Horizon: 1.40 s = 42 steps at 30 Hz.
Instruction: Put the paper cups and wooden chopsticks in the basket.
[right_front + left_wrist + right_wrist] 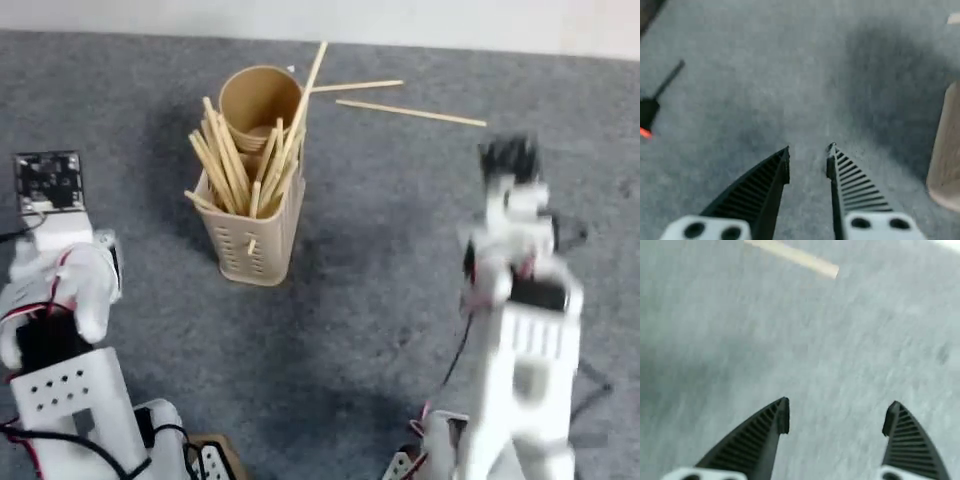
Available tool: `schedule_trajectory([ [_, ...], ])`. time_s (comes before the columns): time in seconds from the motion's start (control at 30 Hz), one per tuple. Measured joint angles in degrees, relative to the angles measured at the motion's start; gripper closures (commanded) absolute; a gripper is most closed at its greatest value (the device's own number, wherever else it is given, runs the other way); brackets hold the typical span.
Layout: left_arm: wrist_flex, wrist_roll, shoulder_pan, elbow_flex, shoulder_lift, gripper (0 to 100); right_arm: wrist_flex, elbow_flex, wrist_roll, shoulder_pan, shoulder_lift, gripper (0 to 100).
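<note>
Grey carpet (380,300) covers the table, with a pale strip along the top edge of the high view. At upper centre a beige basket (250,235) holds nested paper cups (258,100) and a sheaf of wooden chopsticks (235,165). Two loose chopsticks (410,112) lie to its upper right. The left gripper (807,155) is narrowly parted and empty beside the basket, while the right gripper (837,415) gapes wide over carpet.

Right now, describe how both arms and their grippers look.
The left arm and right arm are white plastic with black motor blocks and red and black cables. A bare circuit board tops the left one. The left gripper and right gripper have black, ribbed, pointed fingers.
</note>
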Motion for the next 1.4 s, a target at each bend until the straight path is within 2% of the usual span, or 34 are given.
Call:
schedule_trajectory([
  [0.1,-5.8,0.35,-0.09,7.74,0.0,85,-5.98,-14.95,-2.73,-0.97,17.23,69.5],
  [0.2,-13.8,3.69,0.0,16.44,0.0,85,-13.45,-29.1,-5.89,-3.96,35.25,69.5],
  [0.33,-23.91,5.36,0.0,25.05,0.0,85,-26.55,-47.91,-6.95,-7.65,61.1,69.5],
  [0.47,-25.93,5.54,0.0,26.9,0.0,85,-34.29,-69.45,-7.03,-10.37,88.53,69.5],
  [0.6,-26.29,5.54,1.05,27.78,0.0,85,-35.43,-95.91,-7.47,-11.96,115.87,73.4],
  [0.7,-26.46,5.54,2.29,28.4,0.0,85,-32.79,-117.27,-7.47,-12.04,130.73,76.1],
  [0.83,-26.46,5.54,2.55,28.57,0.0,85,-19.96,-133.1,-7.47,-11.43,138.29,76.4],
  [1.0,-26.46,5.54,2.55,28.57,0.0,85,0.79,-135.56,-7.47,-9.14,134.42,76.6],
  [1.07,-26.46,5.54,2.55,28.57,0.0,85,10.9,-135.65,-7.47,-8.44,131.16,80.3],
  [1.23,-26.46,5.54,2.55,28.57,0.0,85,37.01,-135.65,-5.89,-7.12,123.6,99.5],
  [1.3,-26.46,5.54,2.55,28.57,0.0,85,45.19,-135.65,-2.73,-6.33,121.49,98.8],
  [1.4,-26.46,5.54,2.55,28.57,0.0,85,50.46,-134.77,-1.23,-5.8,118.59,97.8],
])
